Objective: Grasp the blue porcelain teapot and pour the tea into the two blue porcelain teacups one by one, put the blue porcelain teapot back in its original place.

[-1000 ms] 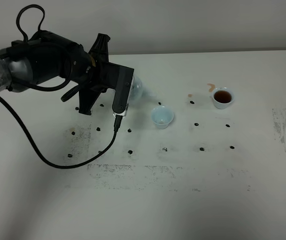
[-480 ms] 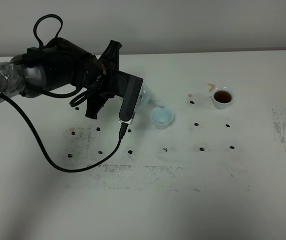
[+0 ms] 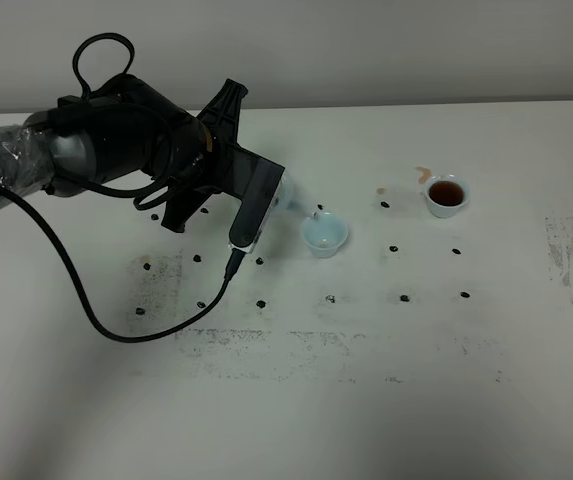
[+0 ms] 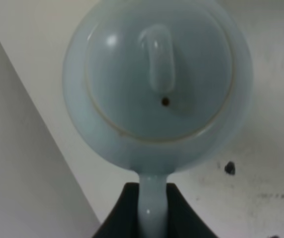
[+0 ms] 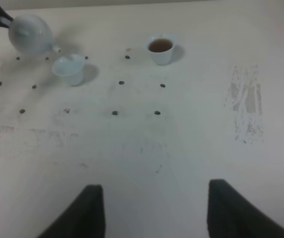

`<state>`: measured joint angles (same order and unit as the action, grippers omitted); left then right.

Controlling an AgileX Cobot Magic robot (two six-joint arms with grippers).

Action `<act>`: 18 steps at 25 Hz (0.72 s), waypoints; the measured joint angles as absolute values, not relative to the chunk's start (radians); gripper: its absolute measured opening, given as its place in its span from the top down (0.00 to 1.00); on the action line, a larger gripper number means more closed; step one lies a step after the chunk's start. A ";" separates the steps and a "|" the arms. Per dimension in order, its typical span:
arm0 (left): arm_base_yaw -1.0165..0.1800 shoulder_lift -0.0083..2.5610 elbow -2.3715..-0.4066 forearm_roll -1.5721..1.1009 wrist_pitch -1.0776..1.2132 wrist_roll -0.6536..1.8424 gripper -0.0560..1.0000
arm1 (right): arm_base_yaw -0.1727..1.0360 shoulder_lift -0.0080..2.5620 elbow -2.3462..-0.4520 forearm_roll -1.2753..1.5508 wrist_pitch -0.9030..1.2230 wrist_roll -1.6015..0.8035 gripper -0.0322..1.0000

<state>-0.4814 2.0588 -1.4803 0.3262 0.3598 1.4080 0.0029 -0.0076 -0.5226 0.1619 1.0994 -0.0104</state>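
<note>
Left pincer (image 4: 150,201) is clamping shut on the loop handle (image 4: 150,210) of the blue porcelain teapot (image 4: 156,84), gripping it low so the body is hanging out ahead of the fingers. Lid (image 4: 159,74) is sitting in place with its knob facing the wrist camera. From the high view the arm is covering most of the pot, leaving only a pale sliver and the spout (image 3: 311,209) showing. Pot is being carried clear of the tabletop (image 3: 366,400), leaning spout-first toward the right.

Near teacup (image 3: 325,233) is standing just right of the spout, its inside looking pale and unfilled. Spout tip is reaching the cup's rim, which reads as lining up for the second pour. Cannot tell whether tea is running yet.

Far teacup (image 3: 446,194) is holding dark tea, so that pour looks done. Tan smear (image 3: 422,174) is lying beside it, probably a stray drip.

Right pincer (image 5: 155,191) is hanging over bare tabletop well away from both cups, its fingers standing apart and gripping nothing, likely parked out of the way.
</note>
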 joint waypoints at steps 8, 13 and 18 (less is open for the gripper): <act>-0.502 2.059 -1.480 0.379 0.360 1.408 0.87 | 0.003 -0.008 -0.523 0.162 1.099 -0.010 0.50; -0.511 2.059 -1.480 0.406 0.360 1.408 0.87 | 0.003 -0.008 -0.523 0.162 1.099 -0.010 0.50; -0.511 2.059 -1.480 0.415 0.360 1.408 0.87 | 0.003 -0.008 -0.523 0.162 1.099 -0.010 0.50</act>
